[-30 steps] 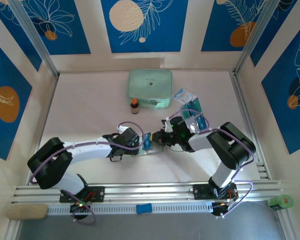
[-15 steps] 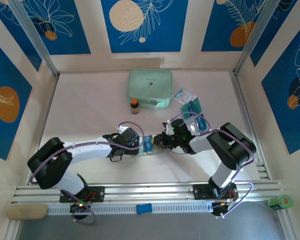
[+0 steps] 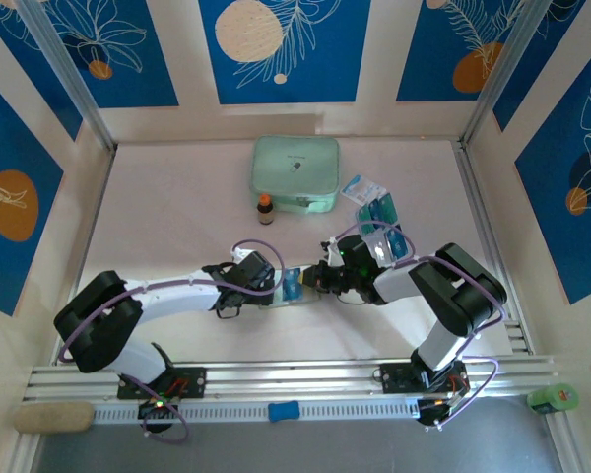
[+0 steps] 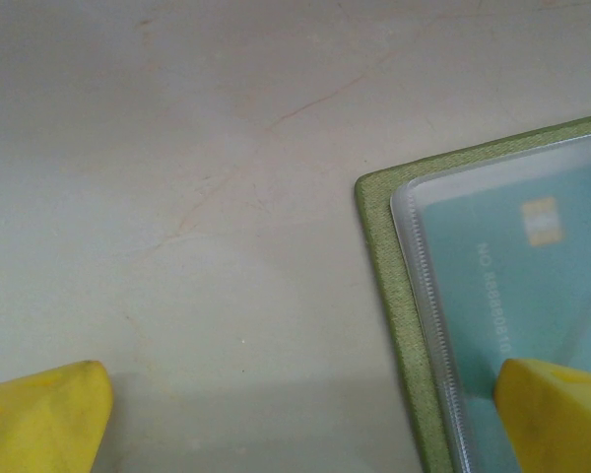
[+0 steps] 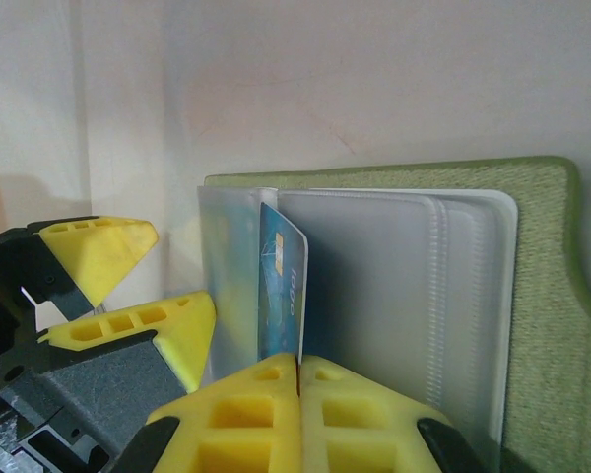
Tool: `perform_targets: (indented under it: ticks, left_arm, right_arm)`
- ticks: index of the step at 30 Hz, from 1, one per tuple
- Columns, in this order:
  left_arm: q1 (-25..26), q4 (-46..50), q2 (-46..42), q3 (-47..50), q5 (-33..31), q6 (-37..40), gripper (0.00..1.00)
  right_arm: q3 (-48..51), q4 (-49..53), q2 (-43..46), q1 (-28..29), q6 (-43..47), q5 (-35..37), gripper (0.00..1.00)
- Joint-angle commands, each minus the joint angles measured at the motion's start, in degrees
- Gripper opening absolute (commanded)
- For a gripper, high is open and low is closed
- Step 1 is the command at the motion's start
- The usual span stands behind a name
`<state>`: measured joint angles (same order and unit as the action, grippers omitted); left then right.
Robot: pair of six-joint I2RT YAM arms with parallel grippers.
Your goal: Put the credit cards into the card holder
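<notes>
Right wrist view: the right tool (image 5: 297, 389) is pressed together, pinching a blue card (image 5: 281, 286) on edge among the clear pockets of the open green card holder (image 5: 542, 296).

Left wrist view: the left tool (image 4: 295, 424) is spread wide and holds nothing. One fingertip (image 4: 557, 414) is over the holder's corner, where a teal card (image 4: 512, 276) sits in a pocket.

Top view: both tools meet at the holder on the surface (image 3: 177, 217). Further cards (image 3: 379, 209) lie beyond the right tool.
</notes>
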<state>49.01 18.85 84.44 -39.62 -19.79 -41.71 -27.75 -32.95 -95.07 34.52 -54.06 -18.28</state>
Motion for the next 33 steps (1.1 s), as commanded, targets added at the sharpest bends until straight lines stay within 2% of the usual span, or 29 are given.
perform_targets:
  ticks: [1, 21, 27, 30, 33]
  left_arm:
    - [-0.5, 2.25, 0.1, 1.25, -1.3, -0.39, 1.0]
    - [-0.5, 2.03, 0.12, 1.17, -1.07, -0.39, 1.0]
    - [-0.48, 1.98, 0.02, 0.75, -0.87, -0.3, 1.0]
    - [-0.49, 2.3, -0.63, 0.11, -0.86, -0.3, 1.0]
    - [-0.45, 3.18, -2.14, -0.92, -1.07, -0.12, 1.0]
  right_arm:
    - [-0.55, 2.67, -0.57, 0.54, 0.96, -1.13, 0.0]
    - [-4.09, 4.42, -4.9, 1.68, 1.24, -3.29, 0.0]
    - [-8.96, 11.89, -7.34, 2.9, 3.63, -4.71, 0.0]
    - [-12.67, 19.51, -7.9, 3.36, 7.08, -5.71, 0.19]
    - [-14.4, 25.99, -5.45, 3.03, 10.34, -5.1, 0.3]
